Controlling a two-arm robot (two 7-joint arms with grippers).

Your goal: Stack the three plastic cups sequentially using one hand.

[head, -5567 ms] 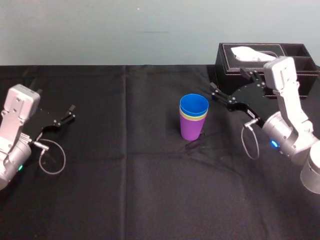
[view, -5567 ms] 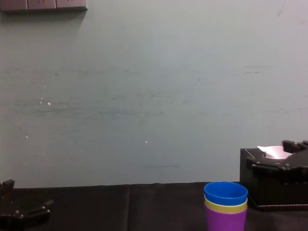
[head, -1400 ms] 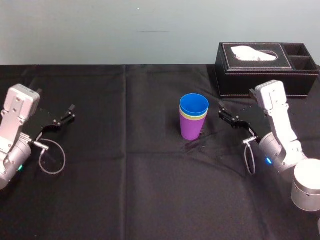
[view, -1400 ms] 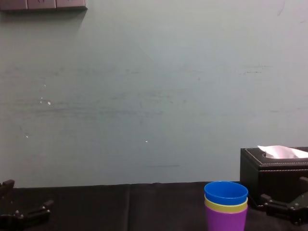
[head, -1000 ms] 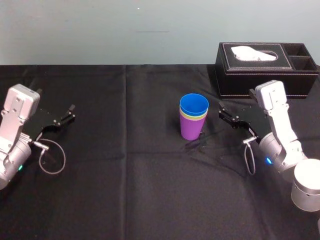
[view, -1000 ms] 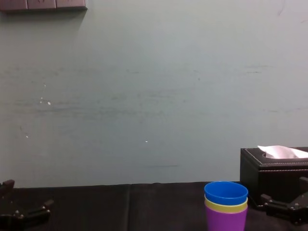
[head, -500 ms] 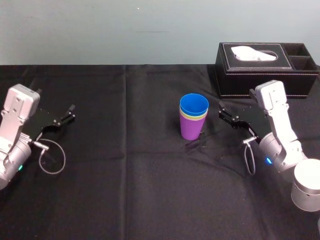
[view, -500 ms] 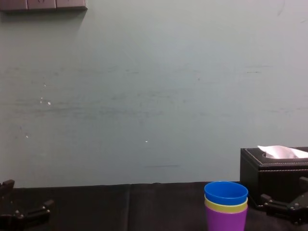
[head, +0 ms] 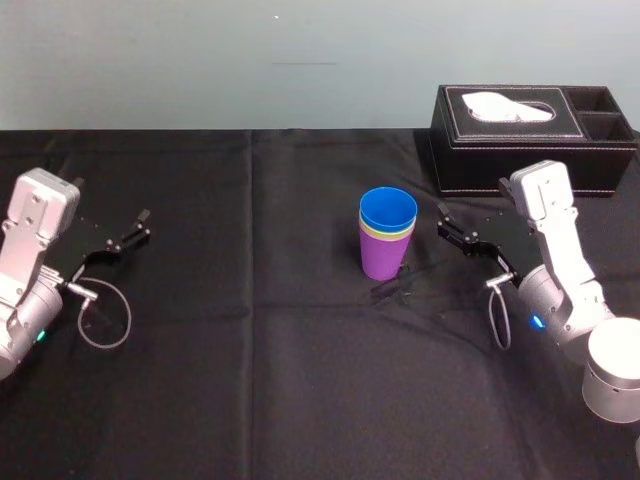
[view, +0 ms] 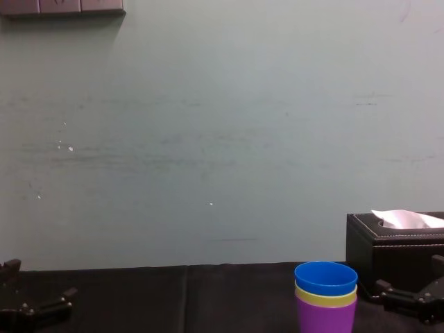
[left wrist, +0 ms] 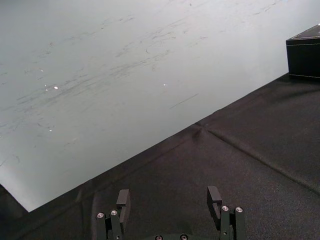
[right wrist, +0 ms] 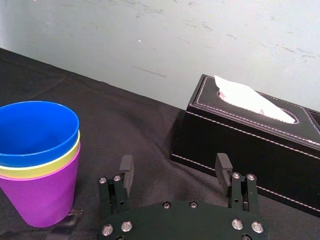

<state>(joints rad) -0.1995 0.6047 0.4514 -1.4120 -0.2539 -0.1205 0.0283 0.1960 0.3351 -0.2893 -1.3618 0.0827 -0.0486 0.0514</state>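
Your left gripper (head: pixel 140 225) sits far left on the black cloth (head: pixel 250 380), fingers spread, nothing between them. At mid-table the cups stand nested upright: purple cup (head: pixel 384 262) at the bottom, yellow-green cup (head: pixel 383 236) showing a thin band, blue cup (head: pixel 388 211) on top. Just right, your right gripper (head: pixel 443 222) is spread and empty, apparently clear of the stack, with the tissue box (head: pixel 520 140) behind it.

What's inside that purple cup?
A yellow-green cup nests in the purple cup, with a blue cup inside that. Outside, only their top bands show; the purple wall hides the rest. The left gripper and right gripper sit open, apart from it.
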